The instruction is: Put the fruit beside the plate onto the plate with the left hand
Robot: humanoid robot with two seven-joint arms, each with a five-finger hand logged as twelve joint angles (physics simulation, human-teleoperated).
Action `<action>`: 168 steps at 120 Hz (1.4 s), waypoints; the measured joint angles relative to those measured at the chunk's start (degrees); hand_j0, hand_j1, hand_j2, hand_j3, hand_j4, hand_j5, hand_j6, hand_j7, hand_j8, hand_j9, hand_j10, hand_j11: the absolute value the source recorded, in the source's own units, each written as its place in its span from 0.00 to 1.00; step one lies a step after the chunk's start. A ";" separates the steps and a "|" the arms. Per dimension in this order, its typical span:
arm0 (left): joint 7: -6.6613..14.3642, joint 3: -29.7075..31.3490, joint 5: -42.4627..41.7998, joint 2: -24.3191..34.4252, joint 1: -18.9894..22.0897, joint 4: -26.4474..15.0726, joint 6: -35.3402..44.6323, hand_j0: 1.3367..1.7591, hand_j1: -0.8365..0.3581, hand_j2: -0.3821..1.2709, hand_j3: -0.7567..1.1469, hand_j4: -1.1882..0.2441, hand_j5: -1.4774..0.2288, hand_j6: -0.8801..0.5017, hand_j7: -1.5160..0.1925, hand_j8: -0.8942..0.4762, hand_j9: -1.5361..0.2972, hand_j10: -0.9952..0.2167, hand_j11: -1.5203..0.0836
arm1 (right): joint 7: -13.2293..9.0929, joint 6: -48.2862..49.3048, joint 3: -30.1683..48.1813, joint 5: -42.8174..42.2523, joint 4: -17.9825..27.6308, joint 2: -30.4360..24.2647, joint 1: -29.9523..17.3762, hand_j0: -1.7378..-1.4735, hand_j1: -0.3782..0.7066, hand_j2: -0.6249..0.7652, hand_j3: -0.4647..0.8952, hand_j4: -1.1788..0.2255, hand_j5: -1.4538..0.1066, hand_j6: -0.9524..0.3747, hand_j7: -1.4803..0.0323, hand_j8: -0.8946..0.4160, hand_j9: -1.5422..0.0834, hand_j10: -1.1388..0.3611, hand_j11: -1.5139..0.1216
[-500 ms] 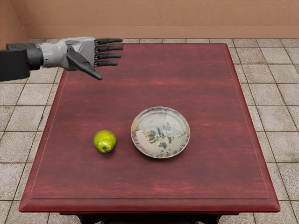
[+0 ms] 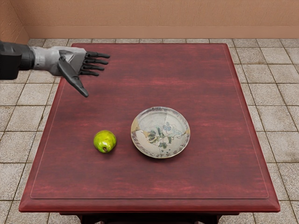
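Left arm (image 2: pixel 14 58) comes in at the left edge, high in the frame: dark forearm segment, then a grey wrist. Left hand (image 2: pixel 70 60) sits over the far-left corner of the bench (image 2: pixel 210 84). Fingers (image 2: pixel 98 55) are black, stretched out straight toward the picture's right, four of them roughly parallel with small gaps. The thumb is splayed wide, angled down toward the near side. The hand is wide apart and holding nothing. I can't read its height above the bench from this view.

Green fruit (image 2: pixel 105 141) lies on the bench, left of centre and toward the near side, well apart from the hand. It's yellow-green with a dark spot at the end facing the camera. It rests on the wood just beside the left rim of the plate (image 2: pixel 186 135), with a narrow strip of bench between them. They aren't touching, and the fruit isn't on the plate.

The plate is round and shallow, with pale glaze, a blue-green floral pattern inside and brownish patches along the rim. It lies flat, about mid-bench.

The bench is dark red wood with a moulded edge and a thin inset border line. Beige tile floor (image 2: pixel 275 93) surrounds it, with a tan wall (image 2: pixel 163 14) along the top.
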 joint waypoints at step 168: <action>-33.59 53.67 19.65 -6.43 -19.20 -26.50 37.12 0.76 0.88 0.25 0.40 0.75 0.78 0.56 0.80 0.57 0.76 0.73 0.86 | 0.00 -0.01 0.00 0.00 -0.06 0.00 0.00 0.30 0.05 0.45 0.34 0.82 0.91 0.70 0.96 0.67 0.93 0.75 0.91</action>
